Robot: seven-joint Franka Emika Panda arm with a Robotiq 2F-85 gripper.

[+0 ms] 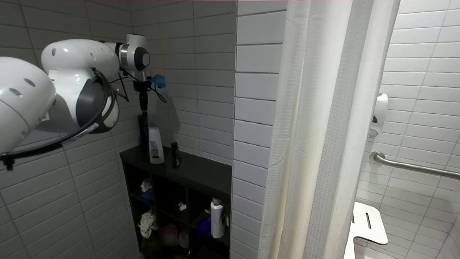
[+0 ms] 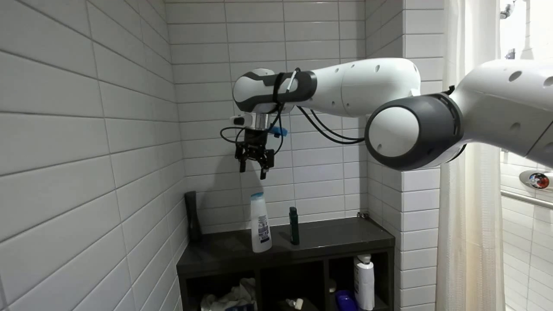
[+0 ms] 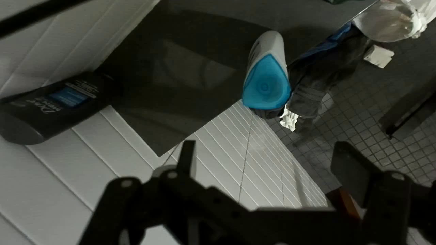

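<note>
The white bottle (image 2: pixel 261 225) stands on top of the dark shelf unit (image 2: pixel 337 236), a little below the middle of the frame in an exterior view, its printed side turned to that camera. The hand (image 2: pixel 253 171) hangs above it, apart from it, its fingers (image 2: pixel 263 174) spread. The wrist view looks down on the bottle and so gives the shape of its blue cap (image 3: pixel 266 84), a rounded triangle right of centre in the upper half, with the spread fingers below. Only there can lettering be read on the dark bottle (image 3: pixel 56 105) at the left edge: "Dove Men". Small-tiled floor (image 3: pixel 354 114) also shows there, on the right. In both exterior views a slim green bottle (image 2: pixel 294 226) stands to the right of the white one, and a white container (image 2: pixel 364 283) sits in the right-hand compartment. In an exterior view a metal grab bar (image 1: pixel 417 168) and a white seat (image 1: pixel 372 226) appear at the right; from there the hand is a narrow dark column at upper left, and its spread cannot be told.
</note>
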